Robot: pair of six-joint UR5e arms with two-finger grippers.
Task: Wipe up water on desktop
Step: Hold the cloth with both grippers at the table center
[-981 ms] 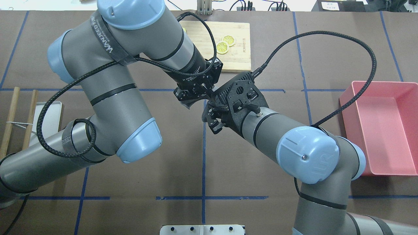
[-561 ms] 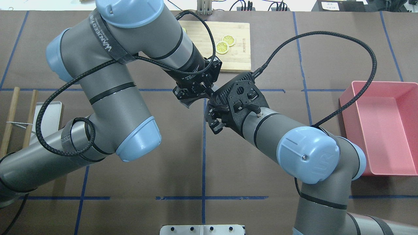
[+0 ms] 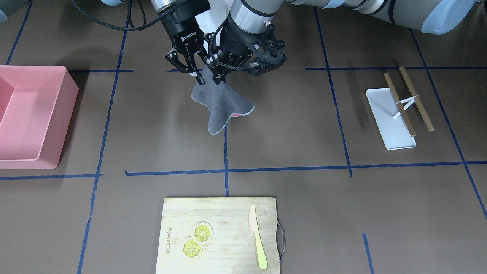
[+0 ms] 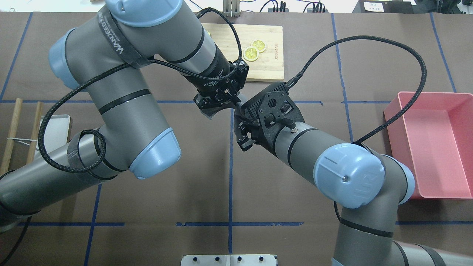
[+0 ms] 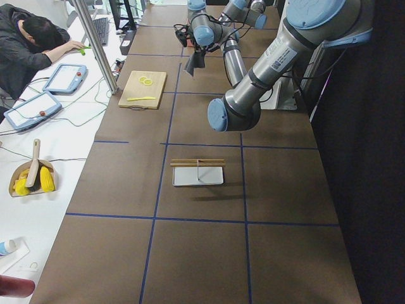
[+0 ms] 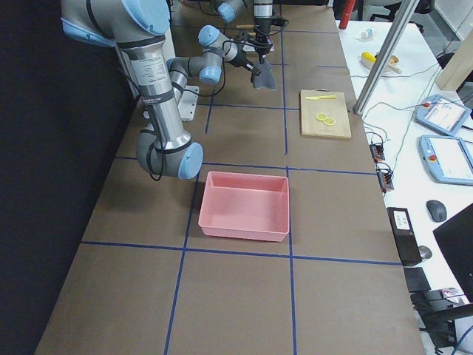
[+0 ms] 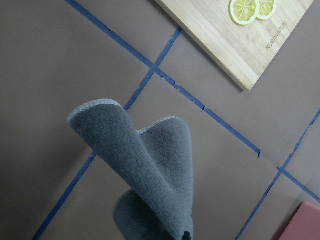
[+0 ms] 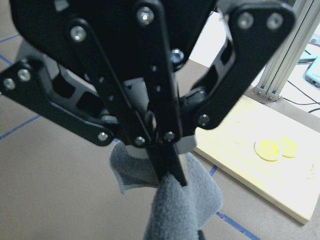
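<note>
Your left gripper (image 3: 218,79) pinches the cloth (image 3: 222,106) shut, and it dangles lengthwise with the desktop (image 3: 289,125) straight below. Right gripper (image 3: 193,74) gapes empty alongside.

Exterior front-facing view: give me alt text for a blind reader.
A grey cloth hangs from the left gripper over the brown desktop, the right gripper close beside. A pink bin sits left, a cutting board at the bottom, a white tray right.
</note>
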